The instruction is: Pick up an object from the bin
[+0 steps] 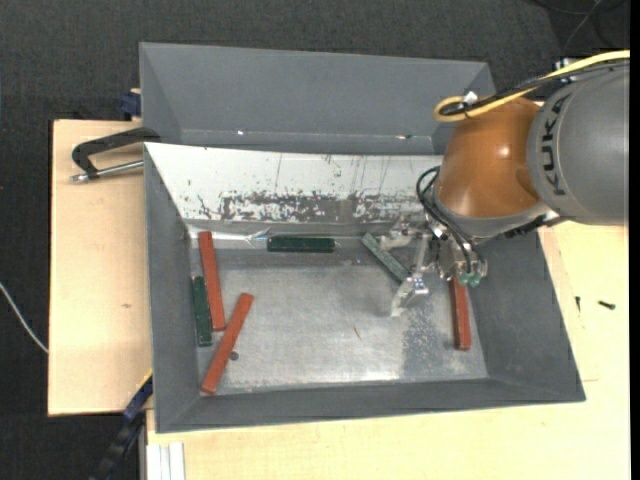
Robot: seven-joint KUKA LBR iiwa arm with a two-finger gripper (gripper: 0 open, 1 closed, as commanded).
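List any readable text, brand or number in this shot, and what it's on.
"KUK": runs vertically on the grey arm housing, next to the orange cover; any further letter is not clear.
Bin: the dark specks on the back wall are scuffs, not text.
Red sticks and green sticks: no readable markings.

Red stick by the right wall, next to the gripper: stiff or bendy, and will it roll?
The red stick looks straight end to end, so probably stiff. It is thin, so likely light. It lies flat on the bin floor; a push would probably slide or turn it. Its cross-section is unclear, so rolling is uncertain.
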